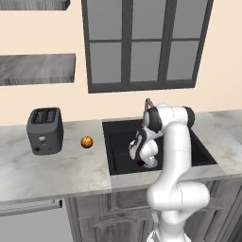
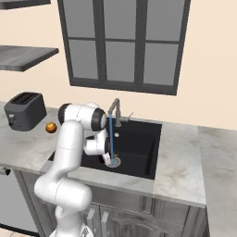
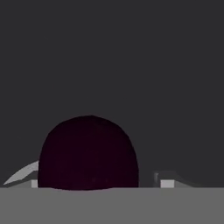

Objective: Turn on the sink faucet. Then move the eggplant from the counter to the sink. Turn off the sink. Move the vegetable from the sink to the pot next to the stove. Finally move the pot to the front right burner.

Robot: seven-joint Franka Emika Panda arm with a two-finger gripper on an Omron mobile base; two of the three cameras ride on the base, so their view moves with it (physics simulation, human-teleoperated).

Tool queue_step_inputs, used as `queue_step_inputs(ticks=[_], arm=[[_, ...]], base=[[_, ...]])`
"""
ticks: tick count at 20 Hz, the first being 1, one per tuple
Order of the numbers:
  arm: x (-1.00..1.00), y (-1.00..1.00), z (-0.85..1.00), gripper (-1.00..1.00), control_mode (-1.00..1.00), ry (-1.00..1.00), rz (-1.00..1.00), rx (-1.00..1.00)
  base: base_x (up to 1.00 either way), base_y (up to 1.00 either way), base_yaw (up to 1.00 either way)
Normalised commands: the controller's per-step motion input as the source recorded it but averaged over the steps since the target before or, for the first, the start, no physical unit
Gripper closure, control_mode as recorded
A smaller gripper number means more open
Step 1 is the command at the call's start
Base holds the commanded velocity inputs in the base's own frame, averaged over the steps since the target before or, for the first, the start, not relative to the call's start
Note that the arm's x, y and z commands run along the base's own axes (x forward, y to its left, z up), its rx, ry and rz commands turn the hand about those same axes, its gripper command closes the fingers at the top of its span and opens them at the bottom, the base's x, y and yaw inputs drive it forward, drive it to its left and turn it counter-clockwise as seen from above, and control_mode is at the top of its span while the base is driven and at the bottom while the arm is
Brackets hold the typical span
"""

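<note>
in the hand view, the eggplant is a dark purple dome cut off along its lower side, and the gripper fingertips are mostly hidden beside it. from the base cameras the arm covers the sink interior, so whether the eggplant touches the basin floor is unclear.

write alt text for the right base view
A white robot arm reaches down into a black sink while water runs from the faucet. A toaster and an orange fruit sit on the counter to the left.
</note>
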Motion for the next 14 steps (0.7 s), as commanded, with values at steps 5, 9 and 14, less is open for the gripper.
queue_step_inputs(ticks=[5,9,14], arm=[[0.0,0.0,0.0,-1.0,-1.0,0.0,0.0,0.05],[-0.06,0.0,0.12,-1.0,-1.0,-0.01,0.0,0.04],[-0.18,0.08,0.29,-1.0,-1.0,-0.02,0.0,0.01]], base=[[0.0,0.0,0.0],[0.0,0.0,0.0],[0.0,0.0,0.0]])
